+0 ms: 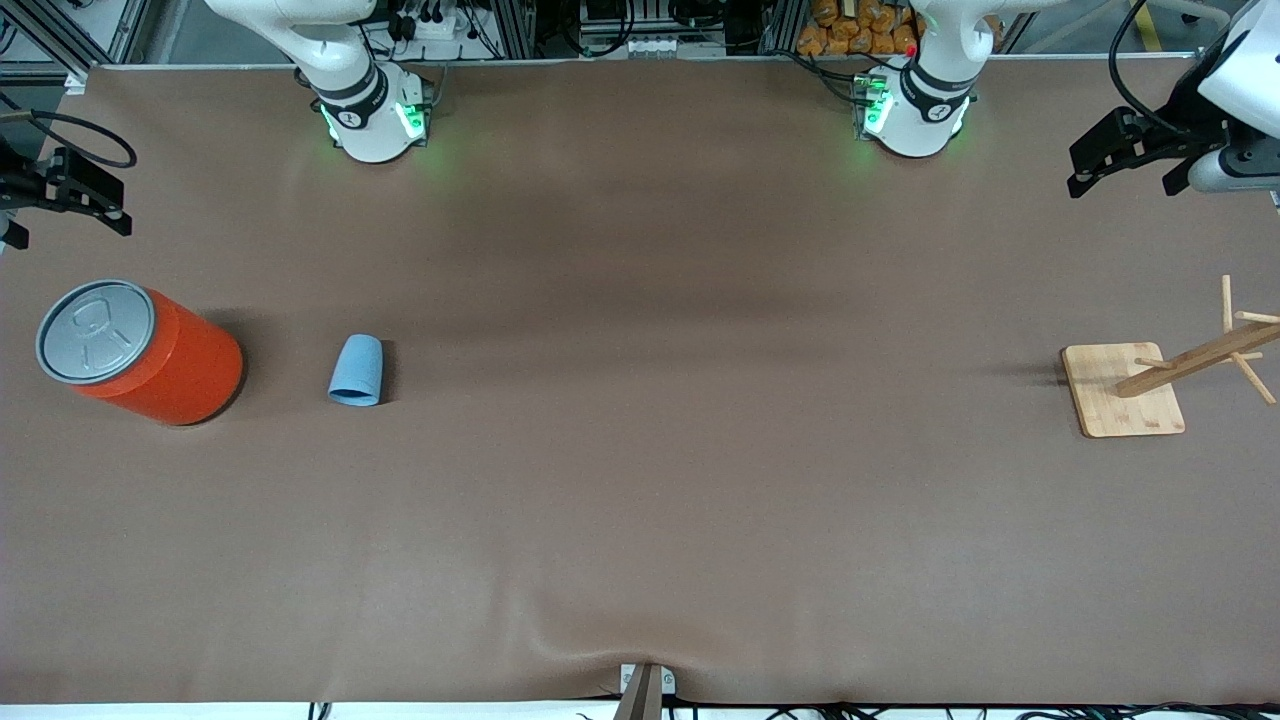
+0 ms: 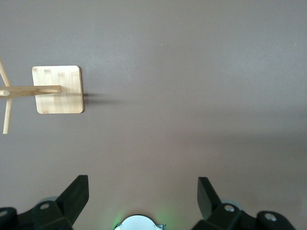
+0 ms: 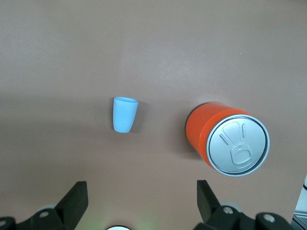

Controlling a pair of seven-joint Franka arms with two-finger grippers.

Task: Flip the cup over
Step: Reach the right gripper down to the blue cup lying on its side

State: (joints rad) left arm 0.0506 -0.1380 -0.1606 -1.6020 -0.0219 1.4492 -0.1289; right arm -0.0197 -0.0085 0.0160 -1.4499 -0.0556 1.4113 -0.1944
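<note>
**Cup on its side, both grippers parked high and open**

Sitting toward the right arm's end of the table (image 1: 640, 520): the cup (image 1: 356, 370), small, light blue, tapered, apparently lying on its side. Standing just beside it, closer to the table's end: the orange can (image 1: 165, 360), upright, grey pull-tab lid on top; a clear strip of bare cloth between the two, not touching.

Hanging over that same end, above the edge of the cloth: the right gripper (image 1: 70, 195), empty, fingers spread wide; looking straight down on cup and can in its wrist view, cup (image 3: 124, 114) and can (image 3: 225, 136) apart there too. Probably the arm for the job, being the one on the cup's end.

Hovering over the opposite end: the left gripper (image 1: 1125, 160), likewise empty with fingers wide apart; waiting, well away from the cup. Beneath and nearby: the wooden peg stand (image 1: 1125, 390), square base flat on the cloth, pegged post rising from it; same base in the left wrist view (image 2: 58, 89).

Open room: plenty all round the cup except toward the can; broad bare cloth through the middle and along the front edge; safest approach likely from above or from the middle of the table, keeping fingers off the can.
</note>
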